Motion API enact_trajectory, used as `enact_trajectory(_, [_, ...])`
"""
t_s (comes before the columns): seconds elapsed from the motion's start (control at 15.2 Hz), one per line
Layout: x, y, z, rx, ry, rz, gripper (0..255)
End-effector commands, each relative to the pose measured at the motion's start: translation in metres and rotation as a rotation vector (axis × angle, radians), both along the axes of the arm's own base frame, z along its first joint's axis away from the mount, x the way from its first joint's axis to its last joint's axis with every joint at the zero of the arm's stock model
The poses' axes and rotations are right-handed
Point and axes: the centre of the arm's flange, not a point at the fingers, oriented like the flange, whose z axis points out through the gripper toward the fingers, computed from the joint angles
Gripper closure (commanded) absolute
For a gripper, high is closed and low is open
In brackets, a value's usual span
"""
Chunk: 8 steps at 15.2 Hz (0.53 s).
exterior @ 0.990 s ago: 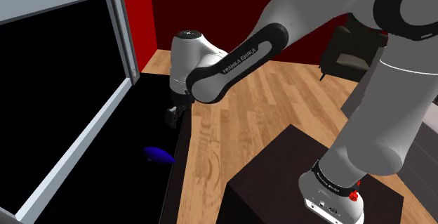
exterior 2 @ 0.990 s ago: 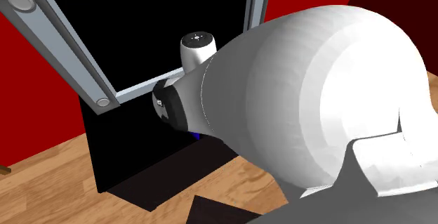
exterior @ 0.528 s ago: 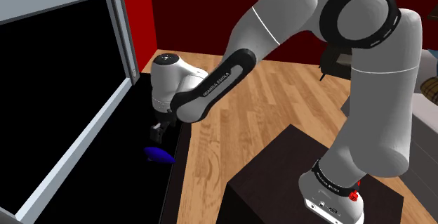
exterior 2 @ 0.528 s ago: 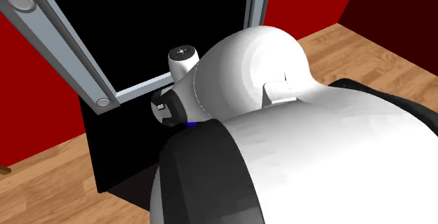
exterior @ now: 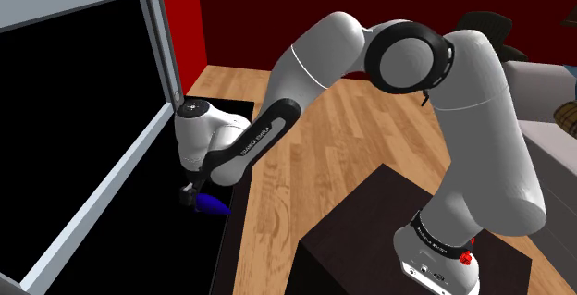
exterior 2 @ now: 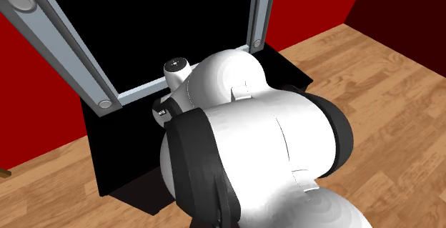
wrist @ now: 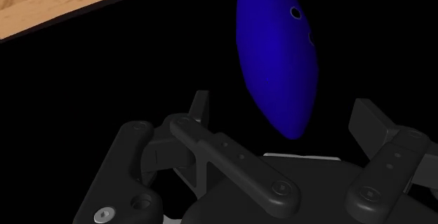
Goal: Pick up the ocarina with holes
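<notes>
A: How far along is the arm with the job?

B: Close to the grasp, by the look of it. The gripper (wrist: 284, 116) hangs low over the ocarina (wrist: 277, 54), but nothing is lifted yet. The ocarina lies flat on the black top (exterior: 231, 110), near the edge that borders the wooden floor (wrist: 56, 5).

A: And the fingers?

B: Spread wide, holding nothing. The ocarina's narrow end sits between them and neither finger touches it. What seems left to do is lower a little, close, then lift.

A: What does the thing look like?

B: A smooth, deep blue body, long and rounded, tapering to a point — with two small dark holes (wrist: 295, 12) along one side. In the shoulder view it lies just beside the hand.
</notes>
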Motion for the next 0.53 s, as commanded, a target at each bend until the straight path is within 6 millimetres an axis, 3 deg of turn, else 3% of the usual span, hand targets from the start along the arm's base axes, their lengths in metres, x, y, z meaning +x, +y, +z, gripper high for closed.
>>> enact_trajectory(0.0, [0.0, 0.003, -0.013, -0.001, -0.001, 0.002, 0])
enact_trajectory(0.33, [0.0, 0.003, -0.042, -0.001, -0.001, 0.002, 0])
enact_trajectory(0.46, [0.0, 0.003, -0.042, -0.001, -0.001, 0.002, 0])
